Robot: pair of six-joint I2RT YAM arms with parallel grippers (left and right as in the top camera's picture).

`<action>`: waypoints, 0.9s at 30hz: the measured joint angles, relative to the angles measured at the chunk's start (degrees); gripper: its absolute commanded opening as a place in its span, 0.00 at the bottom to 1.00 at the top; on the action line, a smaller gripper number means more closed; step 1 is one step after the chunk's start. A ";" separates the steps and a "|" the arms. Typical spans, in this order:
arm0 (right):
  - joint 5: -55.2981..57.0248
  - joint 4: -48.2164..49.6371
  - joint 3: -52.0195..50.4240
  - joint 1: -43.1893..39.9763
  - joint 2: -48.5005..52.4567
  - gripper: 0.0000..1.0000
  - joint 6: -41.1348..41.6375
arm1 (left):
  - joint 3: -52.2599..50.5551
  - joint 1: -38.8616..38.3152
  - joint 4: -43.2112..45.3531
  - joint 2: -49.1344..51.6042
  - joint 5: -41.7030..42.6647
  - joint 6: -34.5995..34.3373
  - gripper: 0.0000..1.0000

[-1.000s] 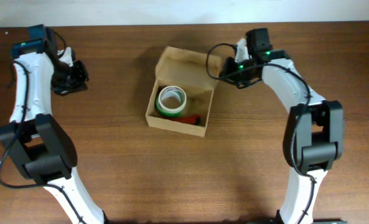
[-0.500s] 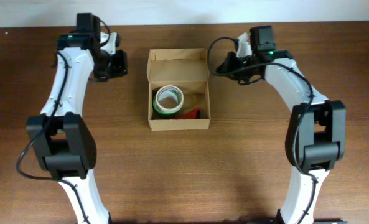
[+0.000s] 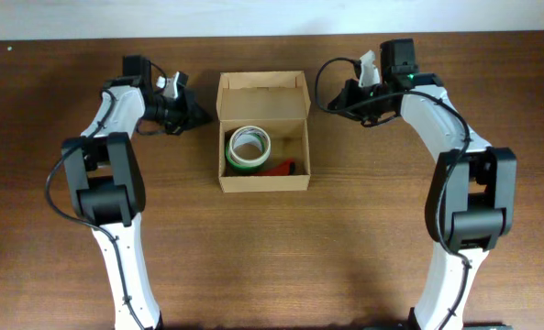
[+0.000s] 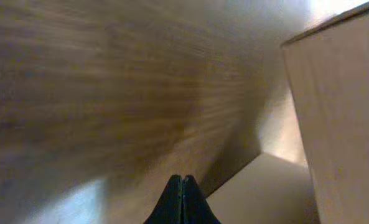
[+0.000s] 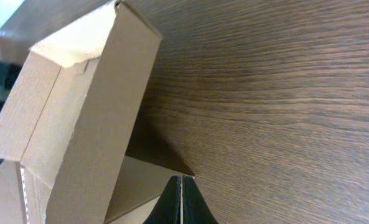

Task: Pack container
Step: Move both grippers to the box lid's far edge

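The container (image 3: pixel 263 182) is a tan cardboard box in the middle of the table, with its hinged lid (image 3: pixel 262 96) open at the back. Inside lie a green and white tape roll (image 3: pixel 250 148) and a red thing (image 3: pixel 282 169). My left gripper (image 3: pixel 192 115) is shut and empty, just left of the box's back left corner. In the left wrist view its tips (image 4: pixel 182 181) point at a side flap (image 4: pixel 268 186) below the box wall (image 4: pixel 340 112). My right gripper (image 3: pixel 331 101) is shut and empty by the back right corner. Its tips (image 5: pixel 181 180) are just right of the box (image 5: pixel 78 124).
The brown wooden table (image 3: pixel 272 257) runs on all sides of the box. A pale wall edge (image 3: pixel 272 18) lies along the back. Both arms reach in from the front and curve toward the box's back corners.
The box has turned from tilted to square with the table. My left gripper has swung from the far left to the box's back left corner. My right gripper has shifted slightly right.
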 measured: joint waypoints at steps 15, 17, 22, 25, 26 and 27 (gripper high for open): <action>-23.02 14.64 -0.22 -0.15 12.81 0.04 4.31 | -0.02 -0.26 8.63 1.44 10.91 -4.83 0.02; -26.29 20.41 -0.26 -0.15 12.85 0.04 6.60 | -0.02 -0.26 12.07 1.46 13.18 -6.34 0.01; -33.64 37.62 -0.22 -0.17 12.90 0.04 14.60 | -0.07 -0.26 21.86 1.46 19.54 -11.54 0.01; -37.33 49.92 -0.09 -0.15 12.90 0.04 22.49 | -0.07 -0.26 28.68 1.49 23.43 -16.37 0.02; -38.21 53.33 -0.09 -0.15 12.90 0.04 25.16 | -0.04 -0.26 30.91 1.46 24.61 -17.90 0.01; -39.01 56.48 -0.15 -0.15 12.90 0.04 27.58 | 0.04 -0.28 33.03 1.49 25.88 -19.65 0.02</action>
